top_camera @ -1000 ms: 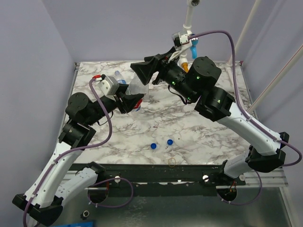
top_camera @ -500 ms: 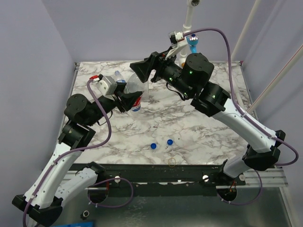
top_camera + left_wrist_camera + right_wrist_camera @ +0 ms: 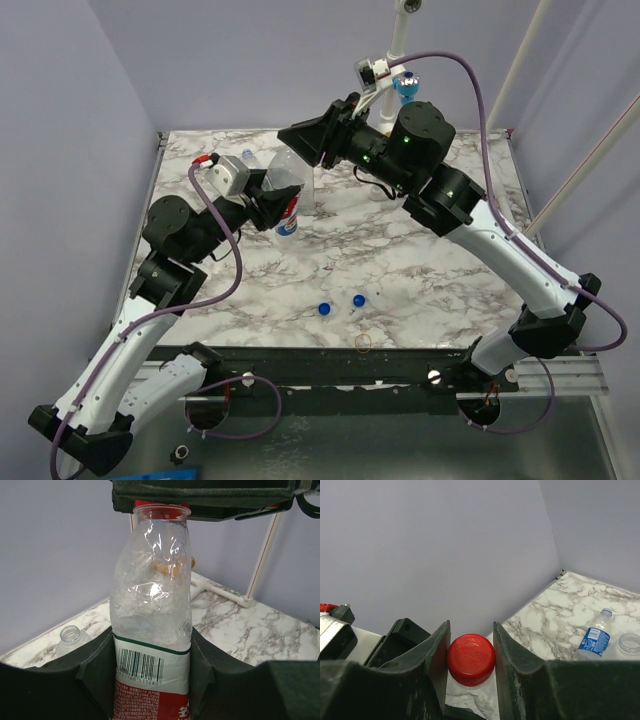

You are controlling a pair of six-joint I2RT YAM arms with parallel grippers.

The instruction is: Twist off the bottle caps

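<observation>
Now the red-label bottle is gripped at both ends

The left gripper is clamped on the bottle's lower body, its two dark fingers pressed against the label from either side. The bottle stands upright over the far left part of the table. Its base is well clear of the marble. Its clear upper half is crinkled and dented.

The right gripper sits over the bottle's top and is closed on the red cap. In the right wrist view both fingers touch the cap's sides, with crumpled clear plastic just below it. In the left wrist view the cap is mostly hidden behind that gripper, with only a strip of red showing above the bottle's neck ring.

Two blue caps lie loose near the table's near edge, about midway along it, close to each other but apart. A yellowish rubber-band ring lies closer to that edge, near the right-hand blue cap.

Toward the table's far left corner, a blue-label bottle stands with an open neck. A wider clear bottle stands just beside it, also open at the top.
</observation>
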